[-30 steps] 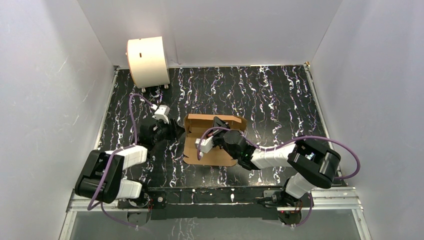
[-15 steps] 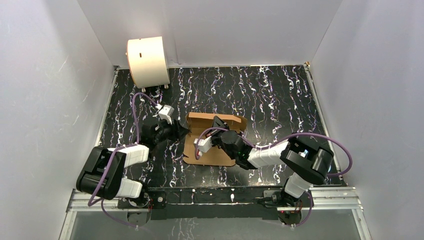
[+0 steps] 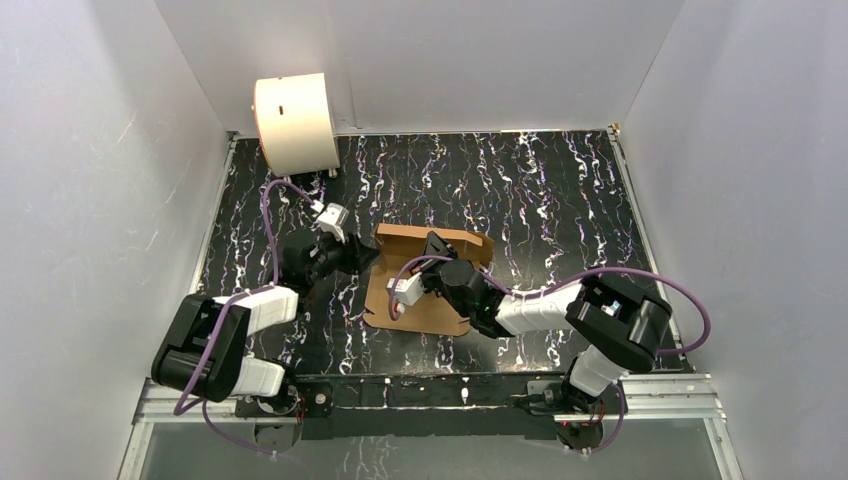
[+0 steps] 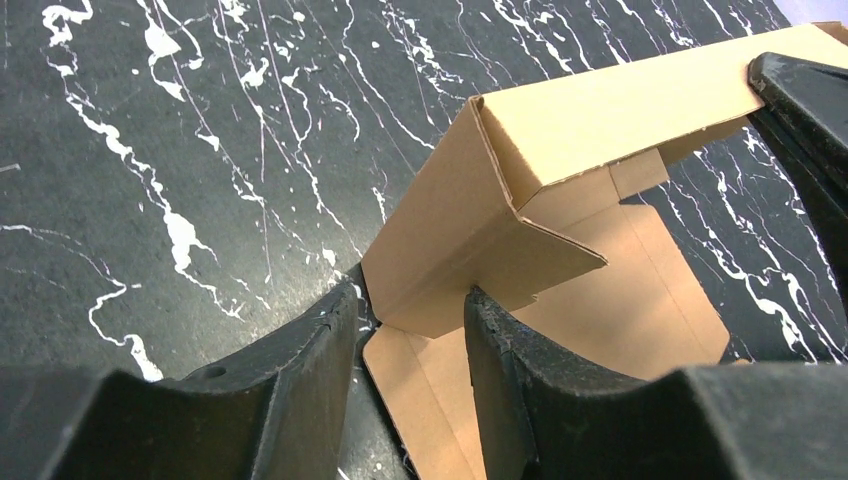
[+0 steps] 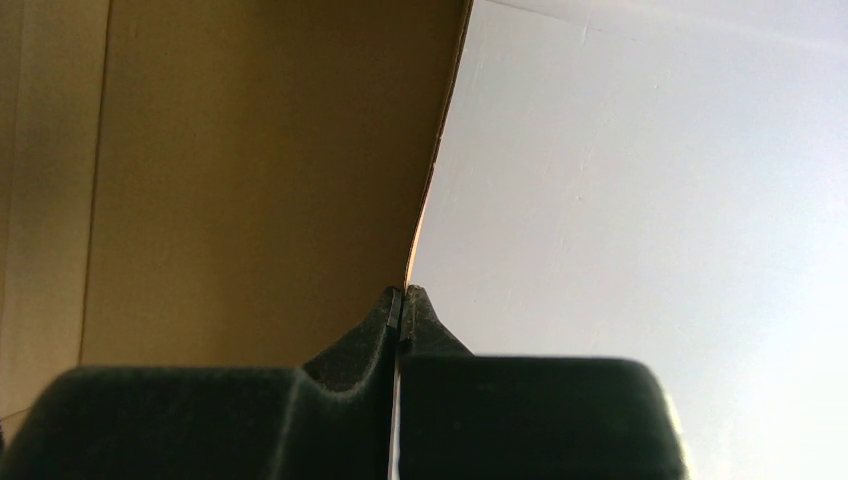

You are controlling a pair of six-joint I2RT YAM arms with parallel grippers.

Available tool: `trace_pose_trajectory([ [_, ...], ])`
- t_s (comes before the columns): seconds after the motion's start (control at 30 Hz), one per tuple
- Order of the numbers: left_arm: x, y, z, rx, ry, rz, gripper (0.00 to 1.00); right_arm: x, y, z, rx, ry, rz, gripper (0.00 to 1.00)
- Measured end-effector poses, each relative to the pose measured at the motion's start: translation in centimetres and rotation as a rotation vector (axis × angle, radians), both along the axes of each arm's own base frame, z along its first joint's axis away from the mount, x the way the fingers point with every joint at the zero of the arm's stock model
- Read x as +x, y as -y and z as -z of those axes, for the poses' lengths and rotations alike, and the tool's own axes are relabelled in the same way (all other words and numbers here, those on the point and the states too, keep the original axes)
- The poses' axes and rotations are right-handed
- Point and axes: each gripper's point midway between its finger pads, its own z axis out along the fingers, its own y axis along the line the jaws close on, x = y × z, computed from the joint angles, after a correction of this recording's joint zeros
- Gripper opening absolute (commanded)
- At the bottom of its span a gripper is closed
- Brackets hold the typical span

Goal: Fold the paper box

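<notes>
- paper box point(image 3: 432, 300) sits mid-table, between the two arms, base panel flat on the black marbled table point(image 3: 560, 200)
- far wall is up, and the left wall point(image 4: 440, 250) is up and meets it at a corner
- near edge still lies flat, with its flaps and tabs unfolded; right side is hidden by the arm
- judgement: early to mid fold. Two walls are raised, nothing is tucked or locked, and the rest of the walls and the closing are left
- right gripper point(image 5: 403, 295): jaws closed tight, pinching the thin top edge of the far wall
- left gripper point(image 4: 410, 300): jaws roughly half apart, tips at the foot of the left wall; can't tell if it's squeezing
- cream drum point(image 3: 295, 122) in the far left corner, well apart
</notes>
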Motion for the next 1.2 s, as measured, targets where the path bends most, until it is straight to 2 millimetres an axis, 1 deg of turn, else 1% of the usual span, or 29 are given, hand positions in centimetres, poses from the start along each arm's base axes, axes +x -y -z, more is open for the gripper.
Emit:
trace_pose_trajectory([
  [0.33,0.8,0.8,-0.3,0.021,0.057,0.006,0.42,0.1,-0.1,-0.1,-0.007,-0.010,0.004,0.00],
  [0.53,1.4,1.4,0.0,0.036,0.091,-0.005,0.42,0.1,-0.1,0.0,-0.005,-0.026,0.008,0.00],
  [0.93,2.8,1.8,-0.1,0.052,0.174,-0.051,0.31,0.2,-0.5,0.0,0.001,-0.058,0.012,0.00],
  [1.07,2.8,1.8,0.0,0.060,0.200,-0.065,0.26,0.1,-0.5,0.0,0.005,-0.076,0.010,0.00],
  [1.2,2.7,1.7,0.0,0.069,0.221,-0.079,0.26,0.0,-0.6,0.0,0.006,-0.091,0.006,0.00],
])
